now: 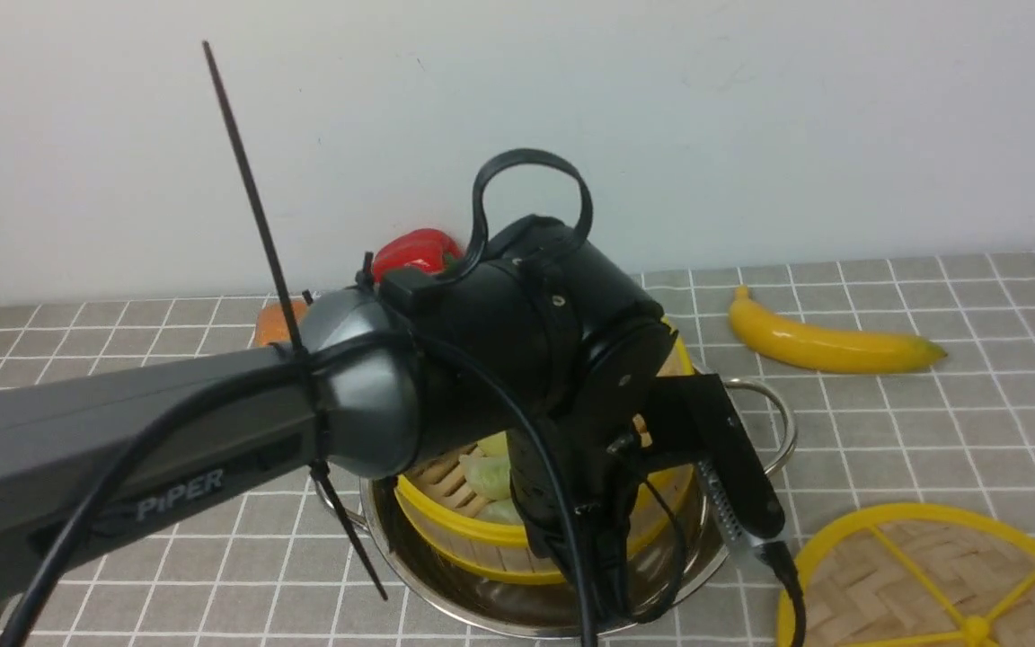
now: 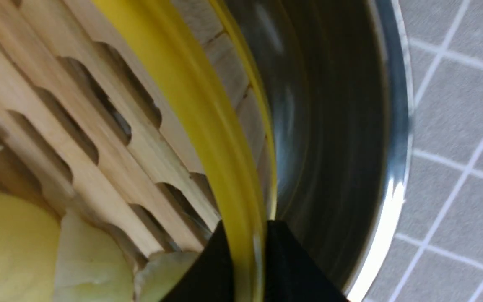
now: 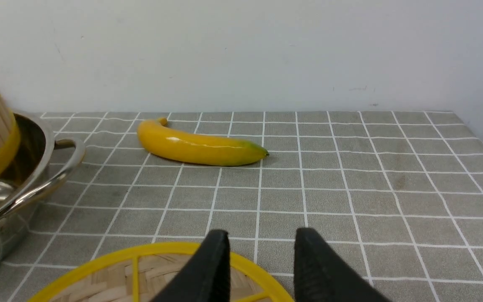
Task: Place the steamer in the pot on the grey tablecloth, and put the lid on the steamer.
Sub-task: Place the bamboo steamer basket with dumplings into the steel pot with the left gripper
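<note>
Left wrist view: left jaws are clamping the tilting steamer [image 2: 199,109], risking it wedging crooked in the pot [image 2: 333,126]; right jaws are gaping.

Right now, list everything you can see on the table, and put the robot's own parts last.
steamer: one, bamboo with yellow rim, tilted, partly in the pot, food pieces inside
pot: one, shiny steel, centre front
lid: one, woven bamboo with yellow rim, front right
banana: one, yellow, back right
pepper: one, red, back, behind the arm
orange item: one, mostly hidden, back left
tablecloth: one, grey with white grid, under everything
left arm: one, black and grey, jaws clamped on steamer rim
right jaws: one pair, black, open, near lid's rim
</note>
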`<state>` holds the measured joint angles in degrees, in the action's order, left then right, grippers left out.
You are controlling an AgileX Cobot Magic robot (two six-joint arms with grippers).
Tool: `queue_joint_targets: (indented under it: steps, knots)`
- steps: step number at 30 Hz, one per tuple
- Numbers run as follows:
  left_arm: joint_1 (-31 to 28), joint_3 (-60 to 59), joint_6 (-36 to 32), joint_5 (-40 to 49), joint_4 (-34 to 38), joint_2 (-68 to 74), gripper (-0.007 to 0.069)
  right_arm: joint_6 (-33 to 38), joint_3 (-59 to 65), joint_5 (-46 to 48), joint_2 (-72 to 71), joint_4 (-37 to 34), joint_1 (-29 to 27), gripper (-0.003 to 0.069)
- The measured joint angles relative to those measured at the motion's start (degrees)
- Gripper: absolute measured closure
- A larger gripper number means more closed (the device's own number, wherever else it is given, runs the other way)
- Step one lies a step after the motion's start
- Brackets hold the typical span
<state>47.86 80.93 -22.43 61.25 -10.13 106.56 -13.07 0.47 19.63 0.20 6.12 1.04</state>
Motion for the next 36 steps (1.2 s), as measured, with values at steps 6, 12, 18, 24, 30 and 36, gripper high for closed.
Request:
queue_joint_targets:
  steps: [6,12,18,24,30,36]
  knots:
    - [0.0,0.0,-0.17,-0.37,0.46,1.56,0.0571,0.0,0.0,0.0,0.0,0.0,0.0,0.0416]
    - [0.0,0.0,-0.17,-0.43,0.65,3.49,0.0571,0.0,0.0,0.0,0.0,0.0,0.0,0.0416]
    - [0.0,0.0,-0.5,-1.82,1.45,4.94,0.0571,0.0,0.05,0.0,0.0,0.0,0.0,0.0416]
    - [0.0,0.1,-0.5,-1.85,1.63,4.94,0.0564,0.0,0.05,0.0,0.0,0.0,0.0,0.0416]
    - [0.06,0.46,-0.5,-1.6,2.31,4.94,0.0442,0.0,0.05,0.0,0.0,0.0,0.0,0.0416]
    - [0.06,1.41,-0.44,2.0,-0.18,4.82,0.0218,0.0,0.05,0.0,0.0,0.0,0.0,0.0416]
